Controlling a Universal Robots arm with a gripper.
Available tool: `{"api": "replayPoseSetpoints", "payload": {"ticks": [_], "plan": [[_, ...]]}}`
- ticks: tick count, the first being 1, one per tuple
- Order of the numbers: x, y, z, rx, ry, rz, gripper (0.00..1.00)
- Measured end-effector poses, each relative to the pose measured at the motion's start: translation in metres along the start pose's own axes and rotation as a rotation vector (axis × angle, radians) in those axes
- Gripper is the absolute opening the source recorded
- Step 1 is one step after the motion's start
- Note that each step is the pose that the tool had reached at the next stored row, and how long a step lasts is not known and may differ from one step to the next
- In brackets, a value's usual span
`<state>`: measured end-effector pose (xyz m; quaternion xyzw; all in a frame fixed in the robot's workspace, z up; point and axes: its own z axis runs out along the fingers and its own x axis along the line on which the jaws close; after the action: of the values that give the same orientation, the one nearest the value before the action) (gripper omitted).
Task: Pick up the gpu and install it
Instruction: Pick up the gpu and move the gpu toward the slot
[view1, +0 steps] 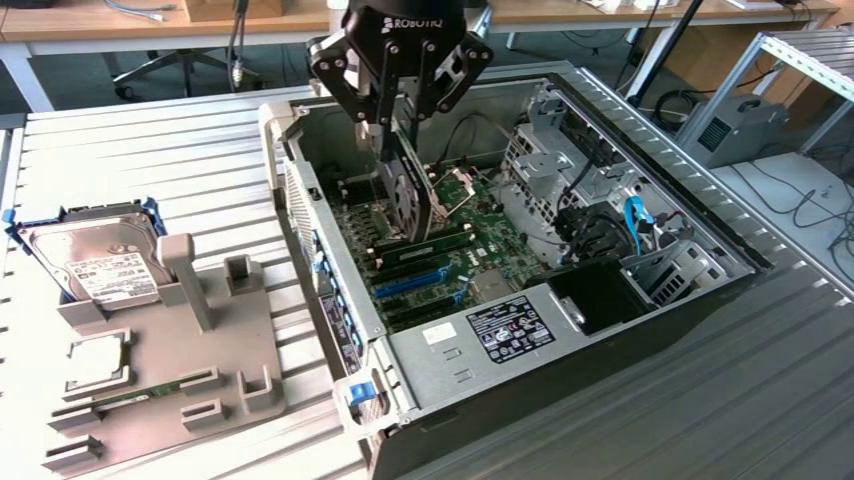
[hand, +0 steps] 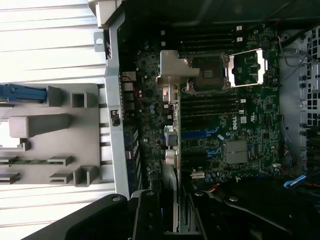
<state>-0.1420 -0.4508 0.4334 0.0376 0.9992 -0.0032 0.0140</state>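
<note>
Exterior view: my gripper (view1: 400, 135) clamped on gpu (view1: 406, 198), card upright, low over motherboard (view1: 483, 213) inside open case (view1: 441, 378).

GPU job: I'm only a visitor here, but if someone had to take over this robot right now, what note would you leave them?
Gripper: shut on the gpu, gripping it by its upper edge.
Gpu: upright on edge inside the open computer case, over the motherboard, close to the blue slots.
Done: the card is picked up and inside the case. The hard drive sits on the grey holder outside it.
Left: the card is not released; whether it is seated in a slot cannot be told.
</note>
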Motion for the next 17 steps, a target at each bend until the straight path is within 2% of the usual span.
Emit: {"api": "replayPoseSetpoints", "payload": {"ticks": [8, 17], "plan": [[-0.008, 0.0019, 0.0024, 0.0007, -0.0001, 0.0, 0.26], [-0.009, 0.0043, 0.011, 0.0007, -0.0001, 0.0, 0.26]]}}
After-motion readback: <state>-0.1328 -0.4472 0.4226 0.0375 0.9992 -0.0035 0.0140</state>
